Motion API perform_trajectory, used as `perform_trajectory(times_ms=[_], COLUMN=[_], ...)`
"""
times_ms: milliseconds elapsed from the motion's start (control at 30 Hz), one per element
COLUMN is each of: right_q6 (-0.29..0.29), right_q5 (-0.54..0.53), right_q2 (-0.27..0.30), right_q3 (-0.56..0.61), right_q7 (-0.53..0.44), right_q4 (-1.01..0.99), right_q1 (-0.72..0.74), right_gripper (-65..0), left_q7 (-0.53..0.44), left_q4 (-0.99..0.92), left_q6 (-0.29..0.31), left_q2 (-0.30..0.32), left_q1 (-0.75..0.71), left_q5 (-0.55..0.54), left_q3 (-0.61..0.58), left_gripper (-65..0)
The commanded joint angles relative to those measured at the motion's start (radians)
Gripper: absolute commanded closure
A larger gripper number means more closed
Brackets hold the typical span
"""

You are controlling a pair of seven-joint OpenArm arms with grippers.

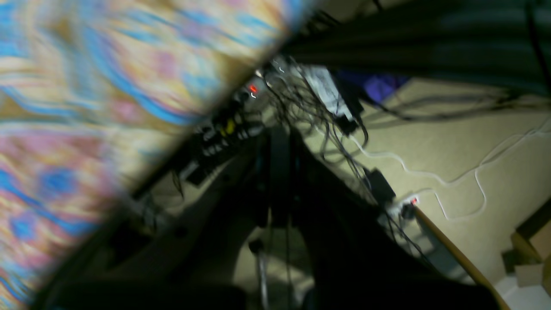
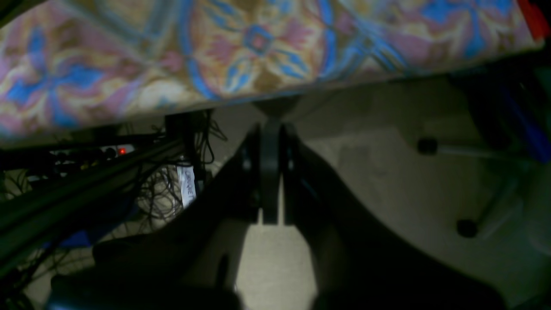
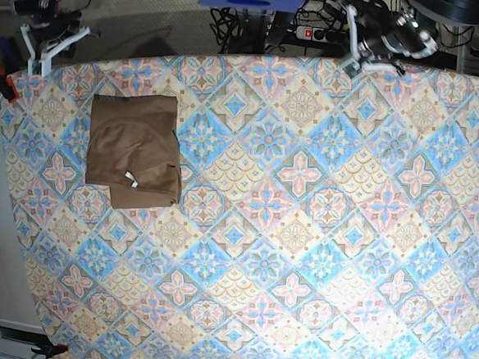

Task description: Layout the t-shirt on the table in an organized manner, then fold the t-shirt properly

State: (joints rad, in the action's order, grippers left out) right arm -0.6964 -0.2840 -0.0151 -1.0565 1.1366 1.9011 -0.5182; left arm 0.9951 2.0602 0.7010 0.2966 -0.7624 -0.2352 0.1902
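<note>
step: fold looks finished, t-shirt (image 3: 135, 150) lying as compact rectangle on table (image 3: 300, 258), near its far left corner | next: judged nothing but parking arms, maybe check neatness | left gripper (image 1: 280, 142): clenched, grasping nothing, off table edge | right gripper (image 2: 270, 129): clenched, empty, beyond table edge

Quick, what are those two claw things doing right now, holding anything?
Left gripper: closed, holding nothing.
Right gripper: closed, holding nothing; the t-shirt lies folded on the table.
</note>
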Motion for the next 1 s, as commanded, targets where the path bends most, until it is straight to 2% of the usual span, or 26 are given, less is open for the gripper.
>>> perform_trajectory(times_ms=[0,200,300,500,733,833,967], right_q6=[-0.002,-0.002,-0.002,-0.002,-0.002,-0.002,-0.002], right_q5=[-0.007,-0.002,0.085,0.280,0.383,0.411,0.458], right_q2=[0.011,0.014,0.016,0.010,0.014,0.016,0.016], right_q3=[-0.008,0.046,0.057,0.060,0.060,0.057,0.057], right_q7=[-0.027,-0.039,-0.050,-0.231,-0.272,-0.340,-0.419], right_q4=[0.008,-0.102,-0.174,-0.277,-0.498,-0.579,-0.685], right_q1=[-0.013,-0.035,-0.026,-0.004,0.076,0.103,0.106], right_gripper=[0.0,0.0,0.0,0.0,0.0,0.0,0.0], left_q7=[-0.020,-0.230,-0.318,-0.434,-0.559,-0.603,-0.733], left_q4=[0.004,-0.164,-0.307,-0.557,-0.852,-1.010,-1.182], left_q6=[-0.003,-0.003,-0.003,-0.003,-0.003,-0.003,-0.003], left_q2=[-0.007,-0.058,-0.060,-0.060,-0.060,-0.075,-0.118], left_q1=[-0.007,-0.029,-0.022,0.036,0.160,0.235,0.303], left_q5=[0.029,0.199,0.230,0.237,0.253,0.331,0.458], left_q3=[0.004,-0.025,-0.044,-0.065,-0.084,-0.084,-0.057], left_gripper=[0.0,0.0,0.0,0.0,0.0,0.0,0.0])
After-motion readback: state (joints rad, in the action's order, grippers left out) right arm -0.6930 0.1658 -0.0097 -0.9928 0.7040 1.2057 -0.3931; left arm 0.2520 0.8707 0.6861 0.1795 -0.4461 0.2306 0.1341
